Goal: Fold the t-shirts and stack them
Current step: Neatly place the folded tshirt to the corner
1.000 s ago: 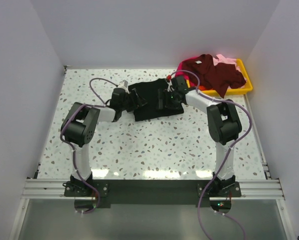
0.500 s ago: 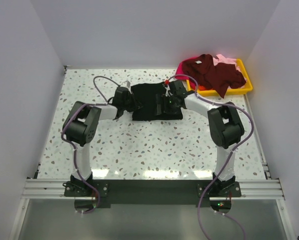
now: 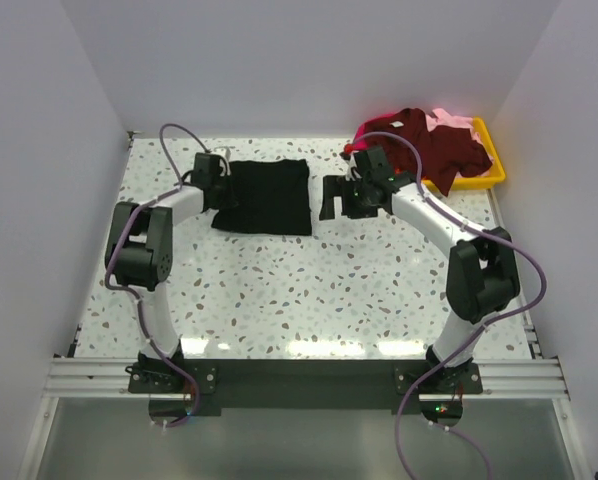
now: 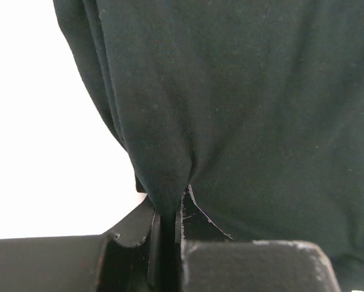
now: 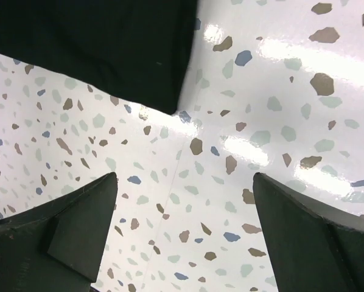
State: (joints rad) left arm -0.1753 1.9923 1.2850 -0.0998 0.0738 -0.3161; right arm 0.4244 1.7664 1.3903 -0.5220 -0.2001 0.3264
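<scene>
The black t-shirt [image 3: 269,196] lies folded into a rectangle at the back middle of the table. My left gripper [image 3: 222,190] is at its left edge, shut on a pinched fold of the black cloth [image 4: 170,152]. My right gripper [image 3: 337,203] hovers just right of the shirt, open and empty [image 5: 185,201]; a corner of the black t-shirt [image 5: 97,42] shows beyond its fingers. The dark maroon t-shirt [image 3: 429,142] is heaped in the yellow tray [image 3: 489,176], over a pale pink one [image 3: 451,120]. A bit of magenta cloth [image 3: 363,129] shows at the heap's left.
The yellow tray sits in the back right corner against the right wall. White walls enclose the speckled table [image 3: 309,290] on three sides. Both arm bases stand at the near edge.
My left gripper closed on the black t-shirt's left edge and drew it leftward. My right gripper lifted off the shirt, moved to its right and opened wider.
</scene>
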